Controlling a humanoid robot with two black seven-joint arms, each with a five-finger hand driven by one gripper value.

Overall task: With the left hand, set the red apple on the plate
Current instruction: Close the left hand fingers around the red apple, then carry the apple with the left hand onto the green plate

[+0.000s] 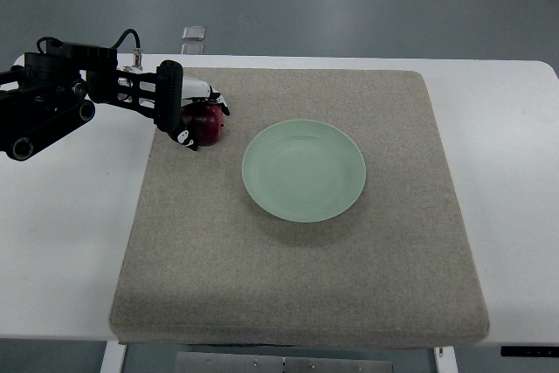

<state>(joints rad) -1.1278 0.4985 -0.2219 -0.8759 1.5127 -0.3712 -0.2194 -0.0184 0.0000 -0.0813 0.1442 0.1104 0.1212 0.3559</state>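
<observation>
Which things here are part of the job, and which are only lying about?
Part of the job:
- red apple
- pale green plate
- left hand, closed around the apple

Only lying about:
- beige mat
- white table
- small clear object beyond the table

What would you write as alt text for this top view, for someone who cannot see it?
A black robotic left hand, reaching in from the left, wraps its fingers around a dark red apple at the left part of a beige fabric mat on a white table. A round pale green plate sits empty at the mat's centre, right of the apple.
</observation>
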